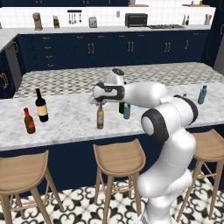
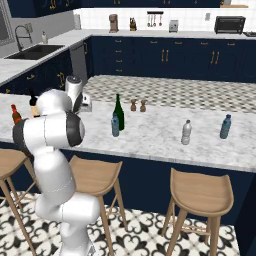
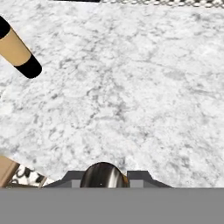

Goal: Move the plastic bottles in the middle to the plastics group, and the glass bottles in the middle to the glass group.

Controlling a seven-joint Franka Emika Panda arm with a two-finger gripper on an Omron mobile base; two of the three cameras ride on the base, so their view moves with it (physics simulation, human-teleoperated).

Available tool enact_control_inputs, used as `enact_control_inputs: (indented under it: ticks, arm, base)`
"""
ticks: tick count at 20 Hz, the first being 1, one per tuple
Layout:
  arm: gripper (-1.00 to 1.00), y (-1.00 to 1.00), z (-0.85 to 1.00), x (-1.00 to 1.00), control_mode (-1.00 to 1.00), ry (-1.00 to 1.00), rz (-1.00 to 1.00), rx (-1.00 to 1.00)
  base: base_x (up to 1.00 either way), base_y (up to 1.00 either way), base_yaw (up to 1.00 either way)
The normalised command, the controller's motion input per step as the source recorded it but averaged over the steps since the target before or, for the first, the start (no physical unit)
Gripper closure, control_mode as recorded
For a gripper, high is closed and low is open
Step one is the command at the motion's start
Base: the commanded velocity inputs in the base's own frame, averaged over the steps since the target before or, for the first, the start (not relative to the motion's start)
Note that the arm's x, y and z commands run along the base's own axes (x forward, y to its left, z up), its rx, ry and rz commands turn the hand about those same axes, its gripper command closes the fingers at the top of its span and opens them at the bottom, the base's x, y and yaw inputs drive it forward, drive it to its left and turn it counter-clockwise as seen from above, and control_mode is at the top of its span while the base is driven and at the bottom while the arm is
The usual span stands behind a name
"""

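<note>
Left base view: the gripper (image 1: 100,104) is clamped on the neck of the amber beer bottle (image 1: 100,118), upright mid-counter (image 1: 65,118); its yellowish label is unreadable. Right base view: green wine bottle (image 2: 119,113) just beside the blue-grey bottle (image 2: 115,125). Hand view: the bottle's cap (image 3: 103,176) sits between the fingers.

Glossy white, rounded arm (image 1: 170,144) segments joined by dark grey to black joint rings; bulbous white base column; white hand housing with dark trim near the tool (image 1: 99,104).

Marble counter (image 1: 65,118), 3 wood stools (image 1: 119,158), toaster oven (image 1: 136,19), sink (image 2: 35,51)
</note>
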Motion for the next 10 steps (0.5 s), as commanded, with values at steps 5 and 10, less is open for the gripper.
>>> enact_control_inputs:
  ticks: [5, 10]
  arm:
    - [1.0, -0.18, 0.47, -0.45, -1.0, 0.02, 0.0, 0.02]
    - [1.0, 0.73, 0.2, -0.2, -1.0, 0.01, 0.0, 0.12]
  base:
    - [0.0, 0.0, 0.0]
    - [0.0, 0.0, 0.0]
